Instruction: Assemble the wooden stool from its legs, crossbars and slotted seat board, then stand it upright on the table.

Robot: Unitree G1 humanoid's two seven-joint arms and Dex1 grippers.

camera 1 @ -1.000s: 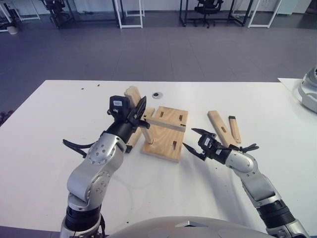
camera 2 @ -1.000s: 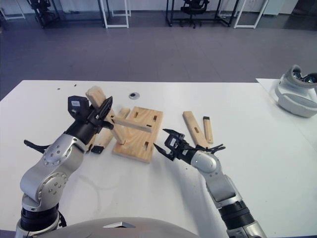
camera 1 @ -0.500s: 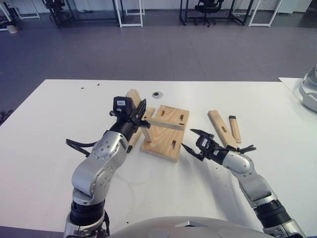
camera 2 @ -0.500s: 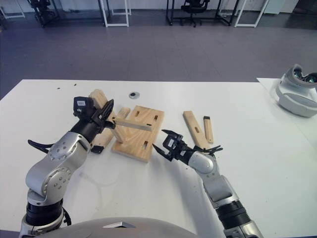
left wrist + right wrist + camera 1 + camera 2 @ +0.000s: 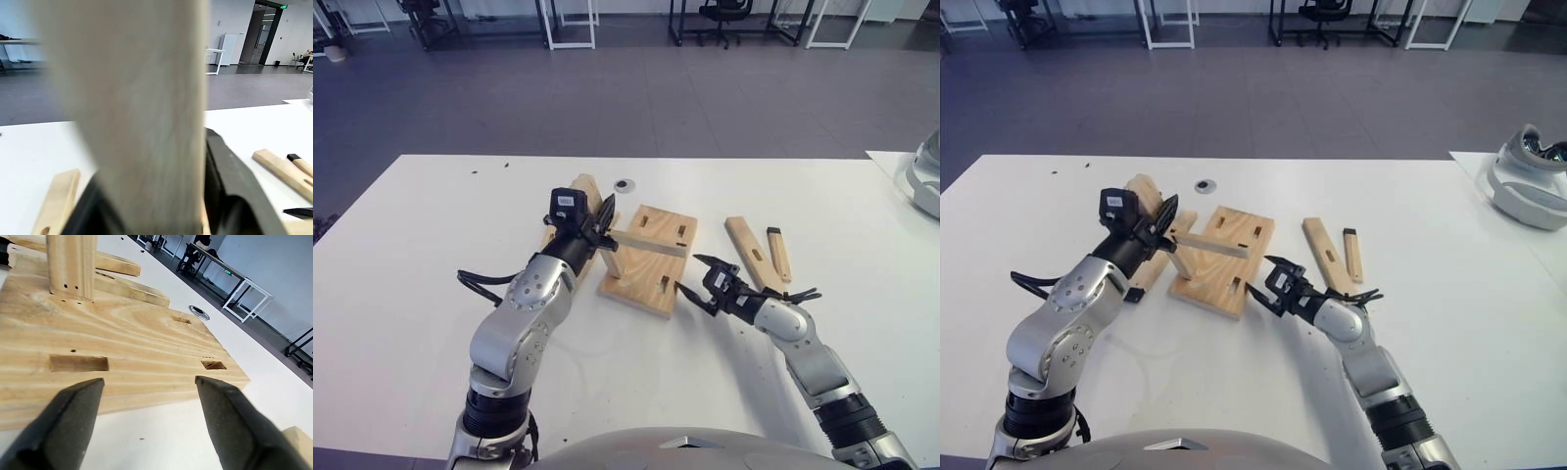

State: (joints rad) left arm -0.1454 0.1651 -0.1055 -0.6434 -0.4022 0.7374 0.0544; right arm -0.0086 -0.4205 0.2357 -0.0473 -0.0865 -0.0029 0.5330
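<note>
The slotted seat board (image 5: 656, 266) lies flat mid-table. A wooden leg (image 5: 610, 257) stands in its left slot, and a crossbar (image 5: 651, 245) runs right from the leg above the board. My left gripper (image 5: 600, 229) is shut on the top of that leg, whose wood (image 5: 137, 112) sits between the fingers in the left wrist view. My right gripper (image 5: 697, 283) hangs open at the board's near right edge (image 5: 146, 396), its fingers (image 5: 63, 431) apart and holding nothing. Two loose legs (image 5: 748, 253) lie right of the board. More legs (image 5: 1148, 191) lie behind my left gripper.
A round grommet (image 5: 626, 185) is set in the table behind the board. A white headset (image 5: 1530, 191) rests on the neighbouring table at far right. Open white table (image 5: 401, 294) lies to the left and along the near edge.
My left gripper has moved right with the leg, and the seat board has slid and turned slightly toward my right gripper. The right gripper has hardly moved.
</note>
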